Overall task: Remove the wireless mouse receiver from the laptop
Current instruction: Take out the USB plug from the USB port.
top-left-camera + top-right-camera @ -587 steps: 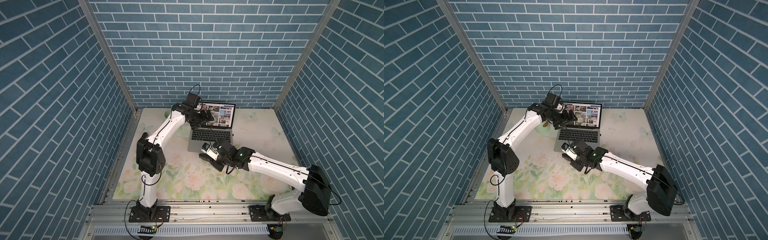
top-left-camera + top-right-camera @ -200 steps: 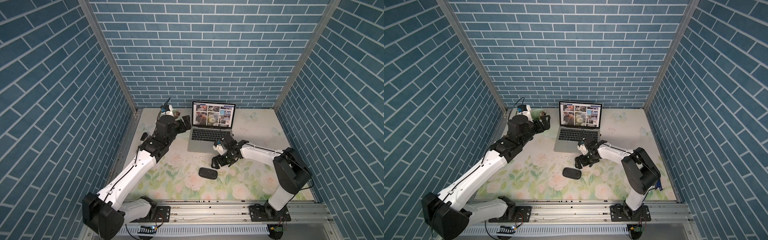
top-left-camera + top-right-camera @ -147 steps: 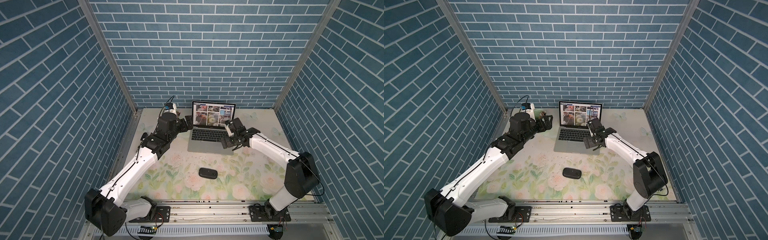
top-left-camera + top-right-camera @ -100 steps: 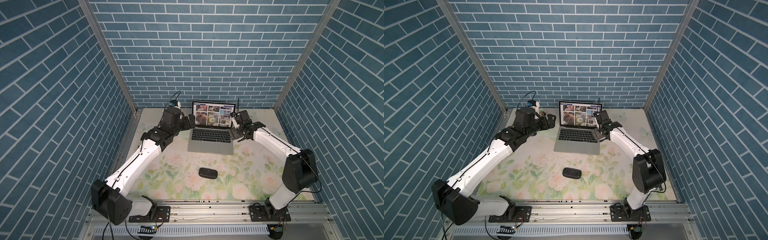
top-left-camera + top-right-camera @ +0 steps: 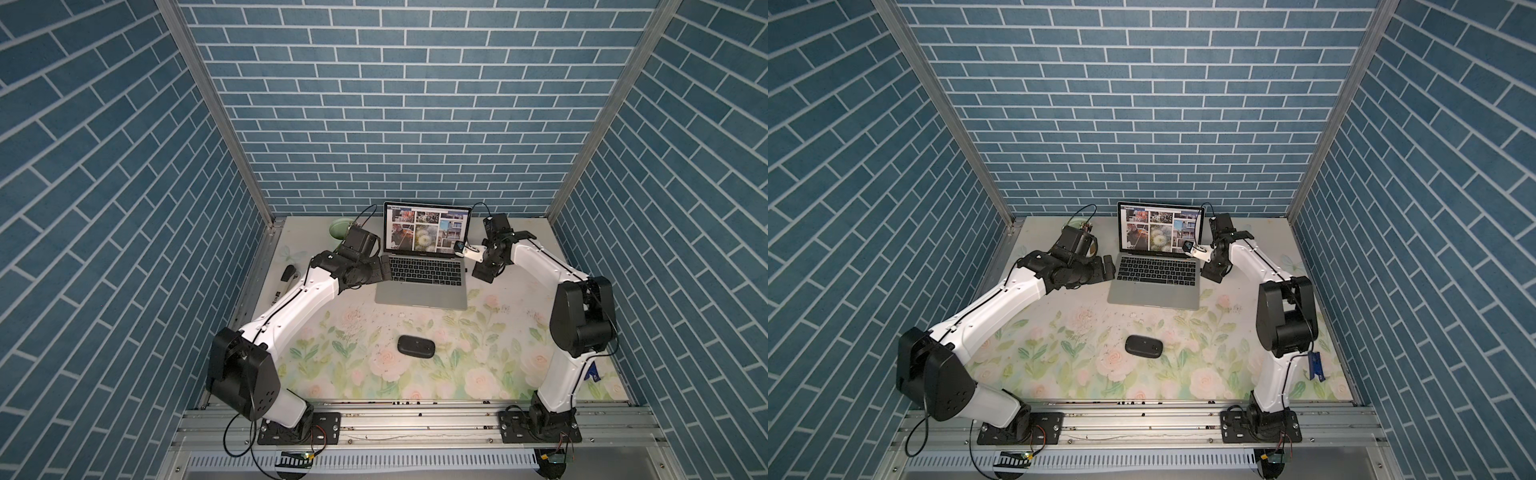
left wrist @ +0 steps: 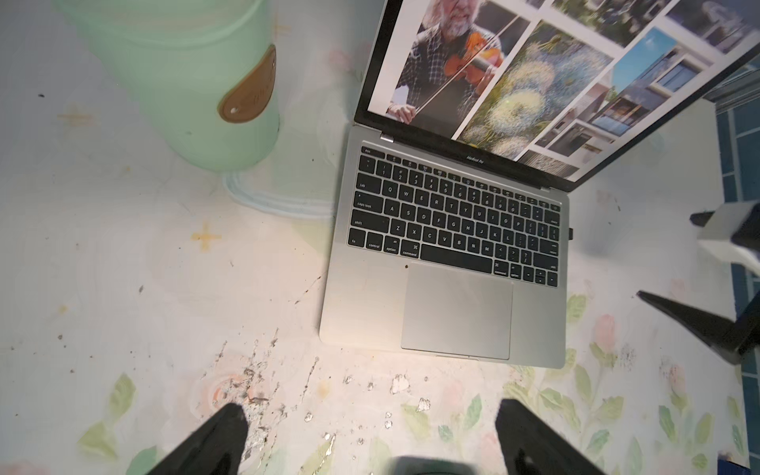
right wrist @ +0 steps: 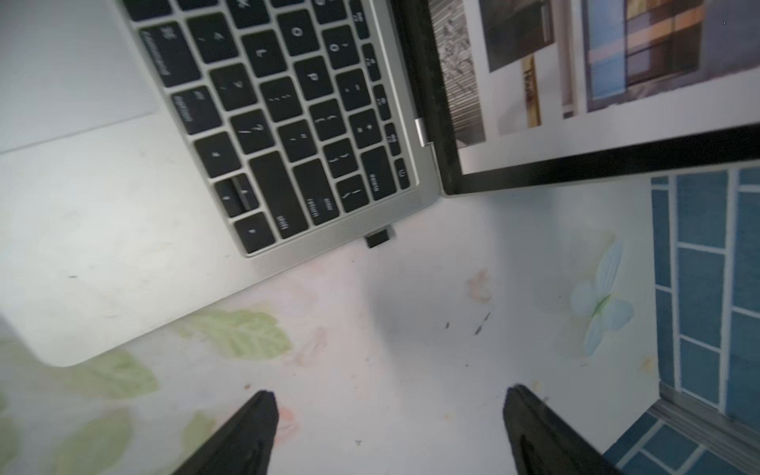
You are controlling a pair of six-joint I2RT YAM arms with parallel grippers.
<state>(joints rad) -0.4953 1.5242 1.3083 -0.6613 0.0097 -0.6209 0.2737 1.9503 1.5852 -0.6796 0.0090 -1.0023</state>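
Right gripper point(image 7: 390, 395), its two black fingers spread wide and holding nothing, hovers over the flowered table point(image 5: 478, 374) just off the right side of the laptop point(image 5: 419, 291), seen in the right wrist view with the wireless mouse receiver point(image 7: 380, 237) straight ahead of the gap between the fingers but not yet between them. That small black stub is plugged into the laptop's right edge, level with the delete and backslash keys toward the hinge end, and juts sideways just above the table, so the pull would likely have to run straight out from the edge toward the right gripper's own side. This arm is plainly the nearer one. Across the keyboard, the left gripper point(image 6: 372, 407) is also spread open and empty, poised beside the laptop's left edge with the whole machine between it and the receiver, which shows in its wrist view as a dark nub on the far edge point(image 6: 571, 233). Beyond it, a pale green cup point(image 6: 197, 82) stands near the back left corner of the laptop; what it holds, if anything, cannot be made out. Well apart, toward the front of the table, the flat black mouse point(image 5: 416, 345) lies alone among the printed roses.
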